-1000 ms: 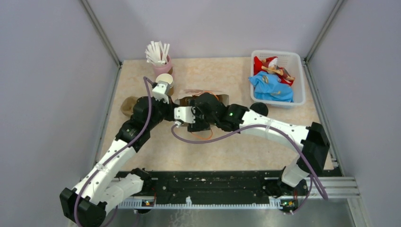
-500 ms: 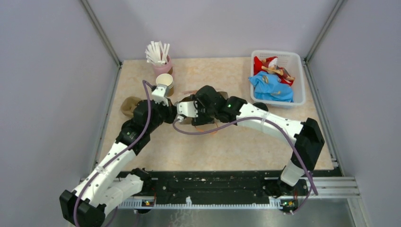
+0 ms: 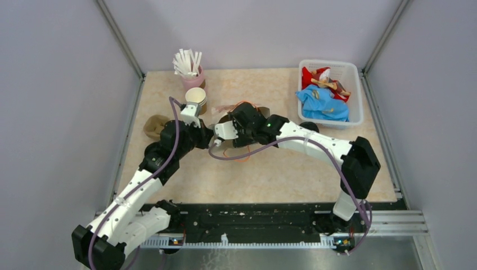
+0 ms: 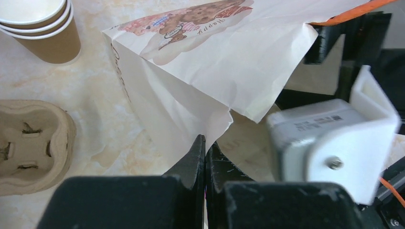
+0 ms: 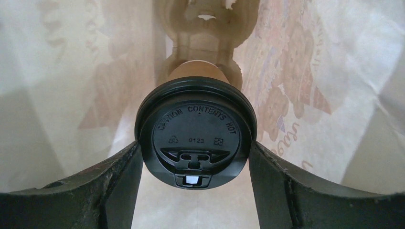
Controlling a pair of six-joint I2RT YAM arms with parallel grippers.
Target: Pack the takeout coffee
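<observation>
The right gripper (image 5: 195, 152) is gripping a coffee cup (image 5: 196, 129) by its black lid, a finger on each side, mid-frame inside the paper bag (image 4: 224, 62), below a cardboard carrier (image 5: 206, 21). The left gripper (image 4: 204, 143), fingers closed, is pinching the bag's lower edge at bottom centre. A second cup (image 3: 308, 127) is standing beside the basket (image 3: 356, 90), upper right.
</observation>
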